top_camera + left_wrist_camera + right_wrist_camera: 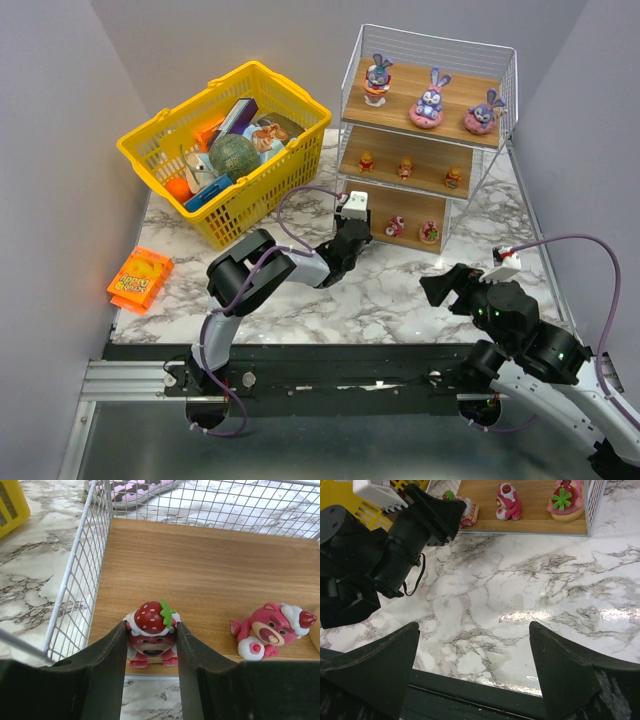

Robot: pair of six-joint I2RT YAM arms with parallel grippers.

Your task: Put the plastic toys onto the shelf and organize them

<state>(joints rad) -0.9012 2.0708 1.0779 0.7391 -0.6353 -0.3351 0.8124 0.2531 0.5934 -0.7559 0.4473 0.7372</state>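
Strawberry-capped toy [149,618] in left tool [151,628] grip

Robot test cell in a laboratory, not a home or shop. Plain grey partition walls [50,150] stand behind and to both sides of the shelf [425,140], a marble-patterned tabletop [390,300] lies under it, and in front of it sit an aluminium rail [120,380] and two bolted-down black robot arms [260,275] trailing purple cables [565,237]. Staged props: yellow basket [255,200] left of the shelf, orange packet [140,280] further left and forward.
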